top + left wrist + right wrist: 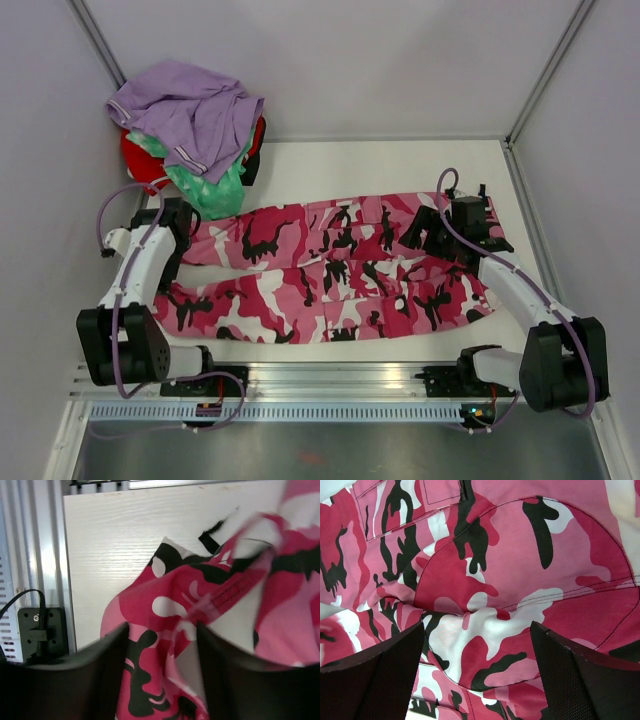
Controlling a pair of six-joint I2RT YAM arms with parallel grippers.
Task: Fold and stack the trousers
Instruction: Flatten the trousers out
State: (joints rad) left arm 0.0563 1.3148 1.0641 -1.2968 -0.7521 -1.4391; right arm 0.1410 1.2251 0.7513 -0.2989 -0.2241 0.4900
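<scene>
The pink camouflage trousers point(330, 275) lie spread across the white table point(400, 160), legs to the left and waist to the right. My left gripper point(183, 232) is at the left end of the near leg. In the left wrist view its jaws point(161, 630) are opening with a bunched, raised fold of the trousers point(145, 605) between them. My right gripper point(432, 232) hovers over the waist end. In the right wrist view its fingers point(477, 630) are wide apart, with a slightly puckered part of the trousers point(510, 570) below them.
A pile of clothes sits at the back left: a lavender garment point(190, 110) on top of green point(210, 185) and red point(140, 160) ones. Walls close in the back and sides. A metal rail point(330, 385) runs along the front edge.
</scene>
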